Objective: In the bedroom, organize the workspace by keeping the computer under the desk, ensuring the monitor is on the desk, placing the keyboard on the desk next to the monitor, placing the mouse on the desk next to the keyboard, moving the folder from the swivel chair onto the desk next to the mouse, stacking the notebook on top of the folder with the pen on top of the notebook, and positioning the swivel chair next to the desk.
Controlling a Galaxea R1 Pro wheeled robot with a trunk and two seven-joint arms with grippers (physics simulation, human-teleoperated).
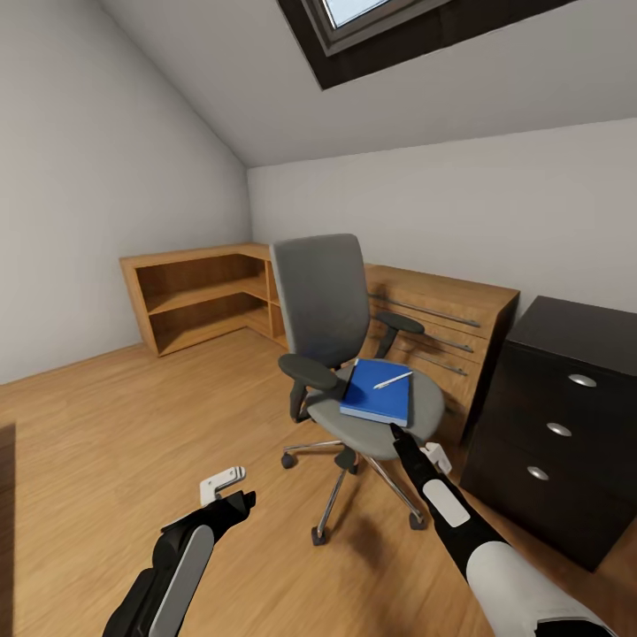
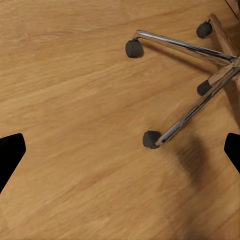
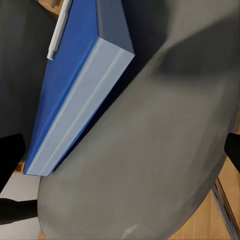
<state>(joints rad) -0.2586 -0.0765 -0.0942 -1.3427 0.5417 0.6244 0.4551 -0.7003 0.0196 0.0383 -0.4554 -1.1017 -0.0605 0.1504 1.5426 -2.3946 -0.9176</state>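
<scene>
Wooden floor (image 1: 106, 442) at the left, where the left gripper (image 1: 232, 493) hangs low over the boards, fingers spread wide, empty. Moving right: the chair (image 1: 323, 296), with the folder (image 1: 376, 394) flat on its seat and the pen (image 1: 392, 380) lying across it. Right gripper (image 1: 400, 435) is the nearer, arm stretched forward with its tip at the folder's near edge, the folder's long axis running away from it. Its fingers look parted and hold nothing yet.
</scene>
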